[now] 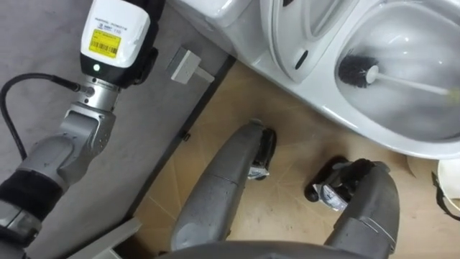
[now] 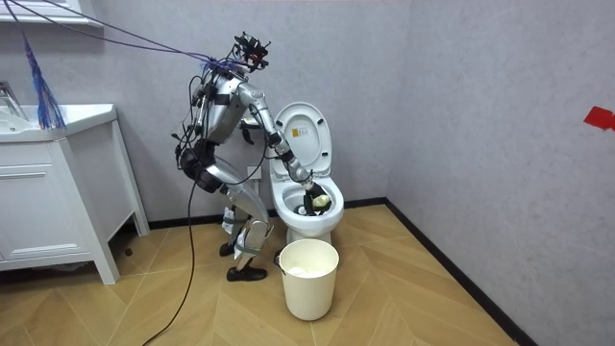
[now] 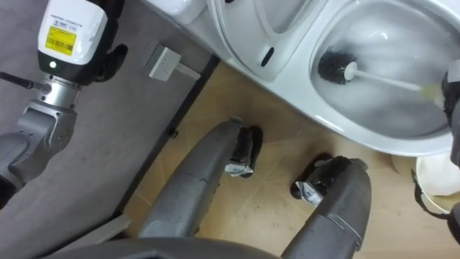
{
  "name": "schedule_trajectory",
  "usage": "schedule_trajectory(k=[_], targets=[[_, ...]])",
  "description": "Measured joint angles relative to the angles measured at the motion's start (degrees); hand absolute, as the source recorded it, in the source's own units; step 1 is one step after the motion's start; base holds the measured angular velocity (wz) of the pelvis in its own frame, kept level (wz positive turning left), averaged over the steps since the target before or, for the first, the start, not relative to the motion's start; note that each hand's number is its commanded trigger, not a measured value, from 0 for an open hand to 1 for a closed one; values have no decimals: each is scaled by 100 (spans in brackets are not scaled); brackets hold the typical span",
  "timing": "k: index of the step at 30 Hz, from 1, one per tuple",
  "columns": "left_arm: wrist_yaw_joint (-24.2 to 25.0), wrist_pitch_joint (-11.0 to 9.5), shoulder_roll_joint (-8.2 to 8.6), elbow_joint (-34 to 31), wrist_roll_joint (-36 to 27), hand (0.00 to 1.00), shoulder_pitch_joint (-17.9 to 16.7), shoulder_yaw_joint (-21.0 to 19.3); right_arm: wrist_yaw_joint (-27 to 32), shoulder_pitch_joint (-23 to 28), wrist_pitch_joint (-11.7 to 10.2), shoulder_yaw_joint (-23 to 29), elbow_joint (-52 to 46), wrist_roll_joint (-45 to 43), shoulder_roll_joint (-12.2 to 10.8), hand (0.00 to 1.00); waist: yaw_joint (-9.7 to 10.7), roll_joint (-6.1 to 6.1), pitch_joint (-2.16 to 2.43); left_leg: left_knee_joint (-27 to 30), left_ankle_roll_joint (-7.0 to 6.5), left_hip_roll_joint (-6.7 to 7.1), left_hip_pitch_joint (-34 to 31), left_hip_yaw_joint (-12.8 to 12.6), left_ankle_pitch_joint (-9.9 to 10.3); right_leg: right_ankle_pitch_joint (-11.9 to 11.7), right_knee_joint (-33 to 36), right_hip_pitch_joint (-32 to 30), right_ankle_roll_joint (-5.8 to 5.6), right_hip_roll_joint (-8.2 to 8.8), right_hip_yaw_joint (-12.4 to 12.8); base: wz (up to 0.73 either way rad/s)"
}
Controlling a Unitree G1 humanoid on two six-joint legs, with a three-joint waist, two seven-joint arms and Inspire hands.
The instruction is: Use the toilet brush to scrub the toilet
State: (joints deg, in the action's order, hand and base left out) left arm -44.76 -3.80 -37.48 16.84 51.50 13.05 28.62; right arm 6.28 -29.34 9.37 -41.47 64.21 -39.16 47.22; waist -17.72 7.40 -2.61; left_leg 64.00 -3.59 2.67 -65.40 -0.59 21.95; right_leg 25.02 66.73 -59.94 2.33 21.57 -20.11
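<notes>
Brush (image 1: 357,70) head in toilet bowl (image 1: 402,137), right hand (image 2: 311,199) at rim; bucket (image 2: 308,279) just beside; open floor (image 2: 432,288) beyond. Left hand (image 1: 115,36) by wall. Fingers' state: cannot tell.

Count: 1 toilet (image 1: 325,109), 1 brush (image 1: 358,70) inside its bowl, 1 white bin (image 2: 308,279) just in front of toilet, 1 white cabinet (image 2: 48,192) on toilet's room-view left.

Soft, even indoor light fills the room and leaves no hard shadows on the grey wall (image 2: 500,115). In the eye views the toilet bowl (image 1: 402,115) at 2 o'clock is the brightest part, with a pale sheen on its porcelain and the brush (image 1: 357,70) dark against it. The wooden floor (image 1: 287,180) carries only faint, diffuse shadows.
</notes>
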Motion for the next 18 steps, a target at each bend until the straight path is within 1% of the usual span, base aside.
schedule_trajectory(k=[2,3,5,8,11,14,15,16,17,18], targets=[[-10,0,10,-3,-1,0,9,9,55,20,15,-4,-22,-157,3,100,-3,4,3,10,-5,1,-8,-12,-2,8,8,-7,-4,28,-4,0],[-12,0,20,4,-6,0,19,17,122,43,64,-7,-37,-222,6,100,-7,12,5,10,-10,0,-6,-17,-3,10,8,-8,-7,21,-6,0],[-12,0,21,12,-7,0,36,30,232,94,75,-7,-61,-338,39,100,-21,22,8,11,-11,-4,-5,-18,-4,10,8,-8,-7,18,-23,0],[-49,0,23,51,-9,0,38,39,320,151,83,-12,-204,-369,129,100,-35,65,9,9,-11,-9,-6,-18,-4,20,9,-9,-3,15,-27,0],[-134,0,29,149,-31,0,71,83,365,157,127,-73,-261,-329,141,100,-34,77,8,-3,-6,-18,-3,-12,-3,37,11,-16,-12,-17,0,0],[-187,0,27,175,-25,0,84,83,500,56,220,-259,-186,256,88,100,-56,84,3,-36,8,-15,-4,-9,-10,40,-1,-28,-12,-28,19,0],[-197,0,27,175,-28,0,84,84,528,-13,244,-289,-89,619,28,100,-37,81,1,-36,9,-16,-5,-7,-11,49,7,-29,-13,-36,28,4],[-216,1,26,175,-30,0,84,84,580,-91,230,-284,123,1043,-100,100,-18,67,-9,-41,13,-17,-7,-2,-12,61,10,-33,-17,-48,38,5],[-231,3,23,174,-29,0,84,83,621,-140,228,-283,227,1249,-171,100,-18,59,-14,-49,18,-17,-9,-2,-14,68,8,-37,-17,-53,42,4],[-266,10,2,158,-29,0,83,80,614,-224,246,-242,408,1677,-316,100,-10,19,-25,-69,32,-11,-26,-5,-22,72,8,-76,-17,-60,69,0]])
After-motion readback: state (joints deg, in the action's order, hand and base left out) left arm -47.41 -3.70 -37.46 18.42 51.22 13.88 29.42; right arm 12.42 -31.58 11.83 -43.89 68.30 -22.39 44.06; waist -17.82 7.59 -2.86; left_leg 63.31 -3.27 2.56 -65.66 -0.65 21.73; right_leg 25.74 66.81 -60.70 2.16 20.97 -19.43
